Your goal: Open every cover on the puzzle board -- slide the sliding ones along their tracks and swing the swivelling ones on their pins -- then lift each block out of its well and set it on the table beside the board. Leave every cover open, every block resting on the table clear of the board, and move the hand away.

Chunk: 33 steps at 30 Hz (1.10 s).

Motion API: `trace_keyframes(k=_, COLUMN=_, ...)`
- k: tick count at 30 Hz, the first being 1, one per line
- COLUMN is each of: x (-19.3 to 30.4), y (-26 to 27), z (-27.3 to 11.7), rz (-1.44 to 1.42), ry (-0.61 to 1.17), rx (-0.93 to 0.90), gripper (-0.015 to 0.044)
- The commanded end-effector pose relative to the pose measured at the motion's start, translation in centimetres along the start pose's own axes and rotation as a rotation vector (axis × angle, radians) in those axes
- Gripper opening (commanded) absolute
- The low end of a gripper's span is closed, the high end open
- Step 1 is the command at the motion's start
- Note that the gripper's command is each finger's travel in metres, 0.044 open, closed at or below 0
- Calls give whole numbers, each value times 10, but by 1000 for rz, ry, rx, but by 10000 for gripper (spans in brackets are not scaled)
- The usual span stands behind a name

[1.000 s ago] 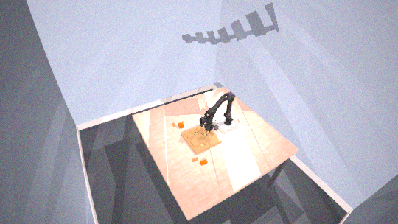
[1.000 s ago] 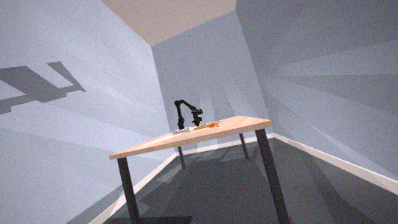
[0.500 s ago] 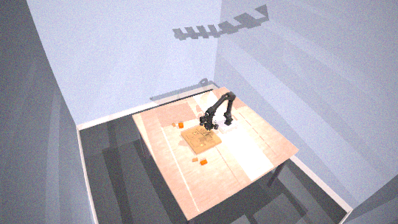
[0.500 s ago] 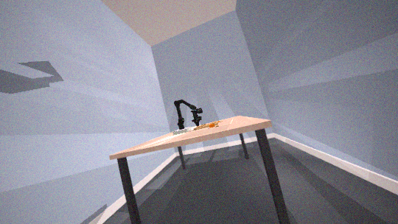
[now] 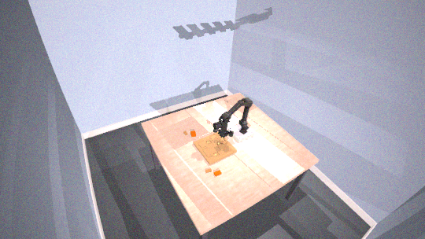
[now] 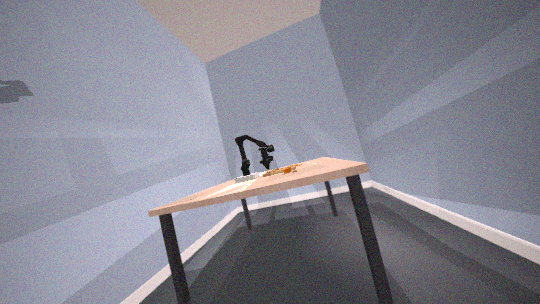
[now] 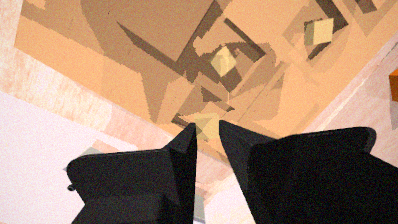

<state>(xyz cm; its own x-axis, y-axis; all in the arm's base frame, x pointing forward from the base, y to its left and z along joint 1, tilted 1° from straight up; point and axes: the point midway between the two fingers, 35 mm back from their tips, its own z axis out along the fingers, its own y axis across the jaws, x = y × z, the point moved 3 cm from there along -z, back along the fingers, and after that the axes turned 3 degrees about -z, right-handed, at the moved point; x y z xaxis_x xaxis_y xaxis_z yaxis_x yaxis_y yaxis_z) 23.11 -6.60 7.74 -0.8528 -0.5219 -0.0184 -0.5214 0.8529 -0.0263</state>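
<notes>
The tan puzzle board (image 5: 212, 156) (image 7: 45, 31) lies on the table, with dark recesses and covers partly in shadow. My gripper (image 5: 223, 137) (image 6: 268, 168) (image 7: 206, 126) is low over the board's edge nearest the arm's base, shut on a small pale yellow knob (image 7: 208, 131). A second yellow knob (image 7: 223, 61) and a third (image 7: 320, 31) stand on the board farther from the fingers. An orange block (image 5: 193, 134) and a small tan piece (image 5: 185, 133) lie on the table beyond one side; another orange block (image 5: 217, 172) and a light orange piece (image 5: 208, 170) lie beyond another. Shadows hide which covers are open.
The arm's pale base plate (image 5: 241, 137) lies close beside the board, on the arm's side. The wooden table (image 5: 252, 189) (image 6: 210, 198) extends around the board. An orange block (image 7: 394, 88) shows at the right edge of the wrist view.
</notes>
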Motion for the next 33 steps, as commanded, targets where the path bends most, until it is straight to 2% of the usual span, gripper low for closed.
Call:
trace_keyframes(k=1, x=0, y=0, z=-7, rz=-4, ry=-4, rx=3, gripper=80)
trace_keyframes(k=26, x=0, y=0, z=-61, rz=-4, ry=-4, rx=3, gripper=80)
trace_keyframes(k=33, x=-13, y=2, z=-64, rz=-4, ry=-5, rx=3, gripper=80)
